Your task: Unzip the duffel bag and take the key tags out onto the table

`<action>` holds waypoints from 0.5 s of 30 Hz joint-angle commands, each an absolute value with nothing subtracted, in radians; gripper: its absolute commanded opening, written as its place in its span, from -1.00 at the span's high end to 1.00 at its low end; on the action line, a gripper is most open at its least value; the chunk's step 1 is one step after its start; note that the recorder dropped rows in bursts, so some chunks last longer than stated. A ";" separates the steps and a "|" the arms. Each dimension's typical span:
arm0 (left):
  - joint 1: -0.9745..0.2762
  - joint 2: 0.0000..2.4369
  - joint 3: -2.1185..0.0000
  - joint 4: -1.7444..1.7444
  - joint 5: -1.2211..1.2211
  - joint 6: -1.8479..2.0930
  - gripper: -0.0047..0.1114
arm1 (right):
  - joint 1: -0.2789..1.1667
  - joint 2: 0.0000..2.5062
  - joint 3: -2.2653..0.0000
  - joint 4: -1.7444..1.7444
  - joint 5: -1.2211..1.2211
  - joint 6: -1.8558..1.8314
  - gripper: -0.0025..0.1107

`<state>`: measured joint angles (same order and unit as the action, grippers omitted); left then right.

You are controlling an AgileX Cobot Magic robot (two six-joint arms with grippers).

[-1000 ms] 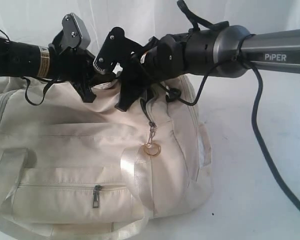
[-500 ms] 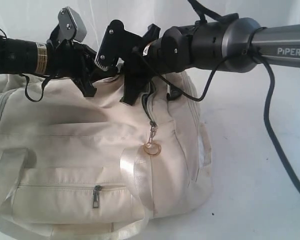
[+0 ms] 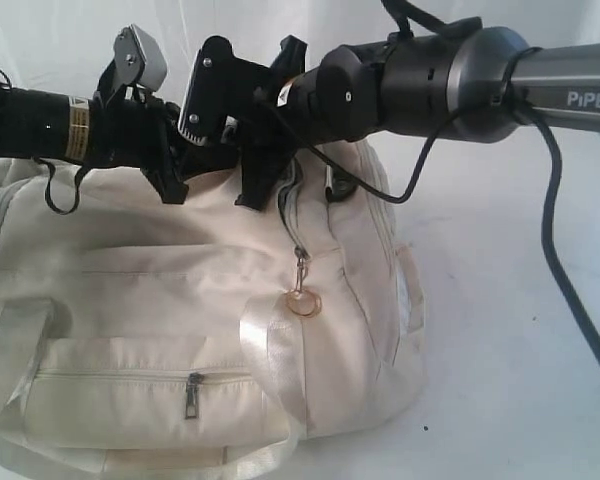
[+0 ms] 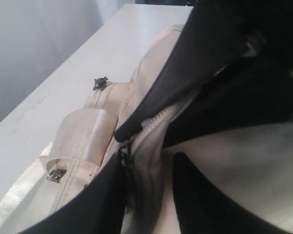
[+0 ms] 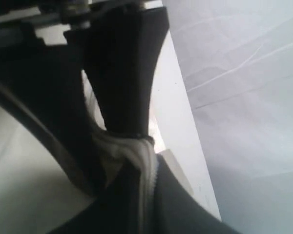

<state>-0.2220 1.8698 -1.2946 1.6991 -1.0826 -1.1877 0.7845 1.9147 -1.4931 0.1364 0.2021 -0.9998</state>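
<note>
Bag (image 3: 180, 300) lies on the table (image 3: 500, 380). At its top zip (image 4: 151, 126) the right gripper (image 5: 129, 140) pinches the fabric edge tight; the left gripper (image 4: 149, 195) straddles the zip, whether gripping I cannot tell.

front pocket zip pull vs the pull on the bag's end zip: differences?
The front pocket pull is dark and bare; the end pull is lighter metal and carries a gold ring. The front pocket pull sits low on a level zip; the end pull hangs higher, below an upright zip. Both hang down against the duffel bag.
</note>
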 commanded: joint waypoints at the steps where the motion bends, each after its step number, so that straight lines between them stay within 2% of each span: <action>1: -0.243 1.874 -1.279 1.744 -1.128 -1.188 0.37 | 0.806 1.877 -1.514 0.176 0.085 -1.009 0.96; 5: -0.243 1.874 -1.279 1.744 -1.108 -1.188 0.58 | 0.806 1.877 -1.514 0.176 0.085 -1.009 0.96; 15: -0.221 1.872 -1.279 1.744 -1.110 -1.195 0.57 | 0.756 1.877 -1.514 0.175 0.141 -1.009 0.96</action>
